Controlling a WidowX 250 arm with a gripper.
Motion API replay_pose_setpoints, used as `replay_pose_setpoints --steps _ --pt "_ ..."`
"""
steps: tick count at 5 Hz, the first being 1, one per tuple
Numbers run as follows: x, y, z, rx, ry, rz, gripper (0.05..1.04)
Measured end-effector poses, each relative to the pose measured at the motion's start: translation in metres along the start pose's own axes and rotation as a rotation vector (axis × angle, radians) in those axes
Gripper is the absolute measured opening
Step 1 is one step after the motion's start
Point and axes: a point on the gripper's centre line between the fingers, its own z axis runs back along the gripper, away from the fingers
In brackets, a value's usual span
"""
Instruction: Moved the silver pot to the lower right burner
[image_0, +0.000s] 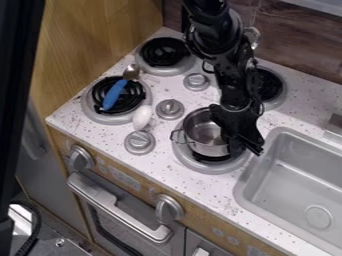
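Oven handle (120, 212): foreground, below the counter. Lower right burner (204, 167): silver pot (206, 149) upright over it; transfer judged nearly complete (full seating cannot be confirmed). Gripper (246, 148): at the pot's sink-facing side; whether it grips the pot cannot be determined. Judged remaining: release if held, then retract.

A tan panel (93, 50) stands left of a brown wall (297, 40).
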Motion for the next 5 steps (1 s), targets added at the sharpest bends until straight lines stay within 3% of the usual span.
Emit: replay_pose_setpoints --steps 1,3,4,5 --pt "-0.005 0.000 0.001 0.003 0.052 0.058 0.262" --pt "-0.009 0.006 0.017 0.063 0.123 0.154 0.861" --pt "-0.004 0.000 0.052 0.013 0.053 0.199 1.000" --pt "-0.008 0.007 0.056 -0.015 0.068 0.219 0.999"
